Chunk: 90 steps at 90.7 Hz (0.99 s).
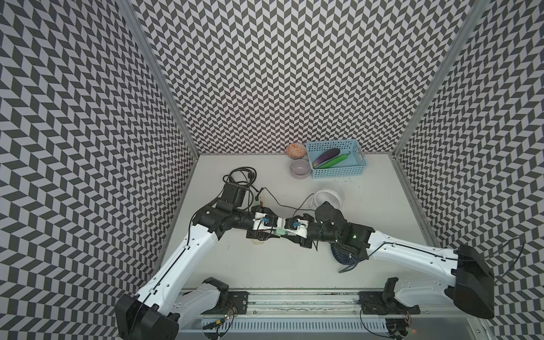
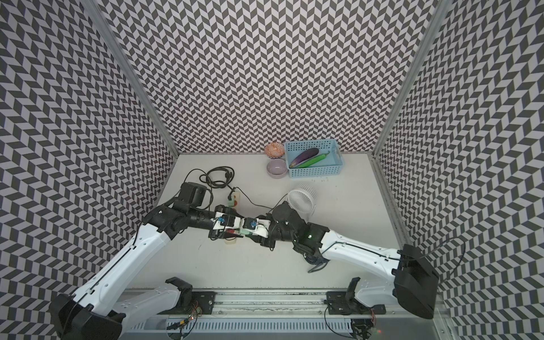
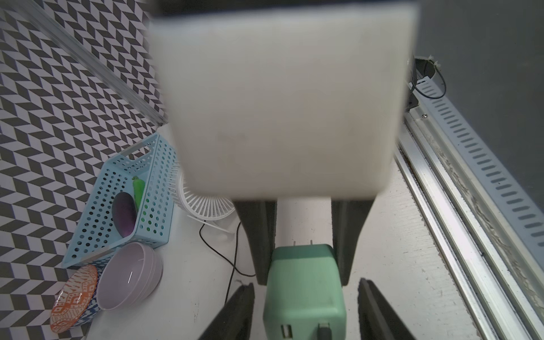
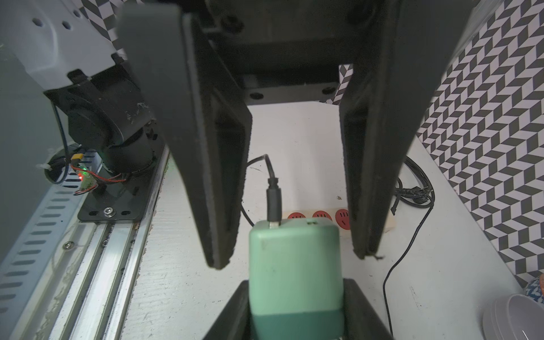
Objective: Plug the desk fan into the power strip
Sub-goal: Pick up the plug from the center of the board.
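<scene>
Both arms meet above the middle of the table around a green plug adapter (image 1: 281,232) (image 4: 294,265). My right gripper (image 4: 295,285) is shut on its sides. My left gripper (image 3: 304,284) straddles the adapter's other end, open, with a gap at each finger (image 4: 212,206). A black cable (image 4: 273,200) is plugged into the adapter, and two metal prongs (image 3: 303,242) stick out of its far end. The cream power strip (image 4: 318,217) (image 2: 234,200) lies on the table under the grippers, three red sockets showing. The white desk fan (image 1: 329,195) (image 3: 206,203) stands behind the right arm.
A blue basket (image 1: 357,170) holding an aubergine and a green vegetable sits at the back, beside a lilac bowl (image 1: 300,170) and a patterned bowl (image 1: 295,150). Coiled black cord (image 1: 240,173) lies back left. A dark blue fan (image 1: 344,256) lies under the right arm.
</scene>
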Tool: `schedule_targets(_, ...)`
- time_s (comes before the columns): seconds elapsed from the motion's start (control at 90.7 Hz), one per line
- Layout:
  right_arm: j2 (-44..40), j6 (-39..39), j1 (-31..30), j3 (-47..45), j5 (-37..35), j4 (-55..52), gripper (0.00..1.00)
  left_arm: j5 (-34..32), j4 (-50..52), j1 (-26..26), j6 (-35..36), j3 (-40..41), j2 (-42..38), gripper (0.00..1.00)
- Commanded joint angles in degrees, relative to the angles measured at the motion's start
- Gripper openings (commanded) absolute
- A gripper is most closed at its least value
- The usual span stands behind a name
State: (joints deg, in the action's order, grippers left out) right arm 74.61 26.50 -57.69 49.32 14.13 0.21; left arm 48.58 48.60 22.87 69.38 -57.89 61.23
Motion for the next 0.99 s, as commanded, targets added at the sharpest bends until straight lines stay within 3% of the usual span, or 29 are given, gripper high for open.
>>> schedule_targets(0.0,-0.1,-0.2,-0.4,0.2,0.1,2.6,0.0,1.7,0.6,0.3,-0.1,-1.2,0.5,0.54)
schedule_targets(0.11,-0.3,-0.3,-0.5,0.4,0.4,2.5,0.0,-0.6,0.4,0.5,1.1,0.2,0.3,0.63)
schedule_targets(0.265,-1.2,-0.3,-0.4,0.1,1.1,3.1,0.0,-2.6,-0.3,0.5,1.0,0.9,0.2,0.64)
schedule_targets(0.419,-1.7,-0.1,-0.5,-0.1,1.9,4.0,0.0,-1.9,-0.7,0.6,0.5,0.5,0.5,0.51)
schedule_targets(0.595,-1.9,0.0,-0.4,-0.1,2.2,4.6,0.0,-2.1,-1.1,0.9,0.5,0.5,0.9,0.47)
schedule_targets(0.816,-2.0,0.3,-0.4,-0.3,2.0,4.7,0.0,-2.1,-1.2,1.1,0.5,-0.1,1.3,0.3)
schedule_targets(0.981,-2.4,0.3,-0.4,-0.5,1.9,5.2,0.0,-2.8,-1.2,1.1,0.4,-0.1,1.4,0.23)
